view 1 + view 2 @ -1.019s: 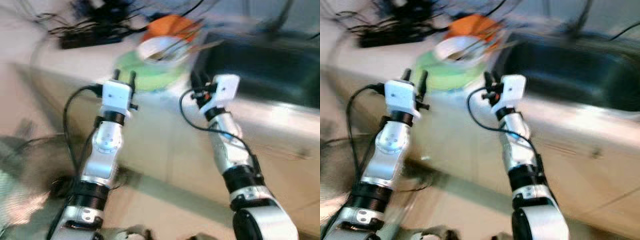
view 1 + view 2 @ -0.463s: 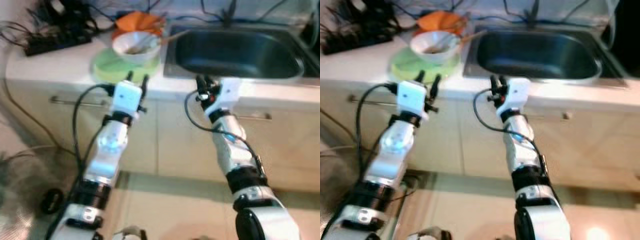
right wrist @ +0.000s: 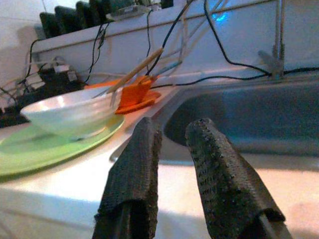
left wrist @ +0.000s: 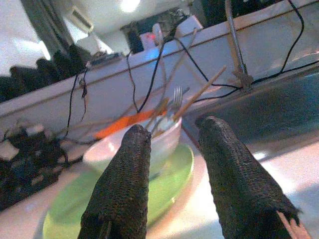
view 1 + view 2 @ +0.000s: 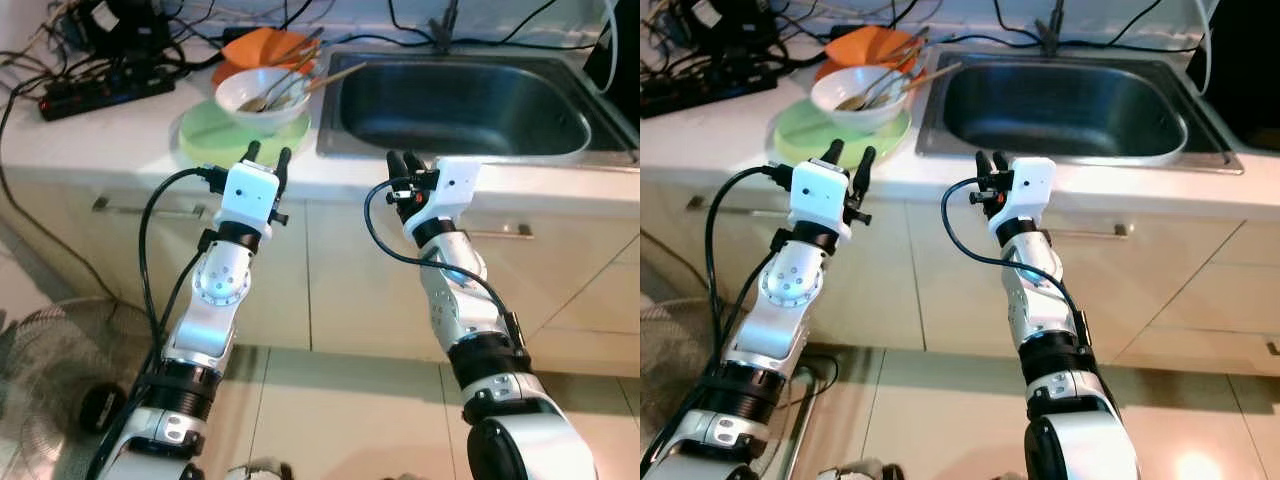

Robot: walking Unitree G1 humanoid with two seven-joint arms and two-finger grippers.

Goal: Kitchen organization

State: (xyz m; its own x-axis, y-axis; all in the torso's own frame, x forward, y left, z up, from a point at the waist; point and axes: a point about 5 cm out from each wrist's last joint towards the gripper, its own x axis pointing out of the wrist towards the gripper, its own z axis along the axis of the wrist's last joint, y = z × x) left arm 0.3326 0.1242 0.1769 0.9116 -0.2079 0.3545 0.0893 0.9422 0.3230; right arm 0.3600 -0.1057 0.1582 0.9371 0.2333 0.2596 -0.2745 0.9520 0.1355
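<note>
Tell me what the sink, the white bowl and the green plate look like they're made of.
Sink: likely stainless steel, grey brushed sheen. Bowl: glossy white, probably ceramic or melamine, with highlights on its wall. Plate: pale green, smooth, soft sheen, perhaps plastic.

A white bowl [image 5: 262,93] holding utensils [image 5: 320,82] sits upright on a green plate [image 5: 215,140] beside the sink [image 5: 460,105].

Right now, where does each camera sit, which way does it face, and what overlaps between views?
Left eye: on the head, looking forward and down at the counter and sink; both silver arms show.
Right eye: same stereo head camera, same scene.
Left wrist: on the left arm, looking along the left end effector at the white bowl on the green plate.
Right wrist: looking along the right end effector across the counter edge.
Shared: bowl, plate and sink show in all four.
</note>
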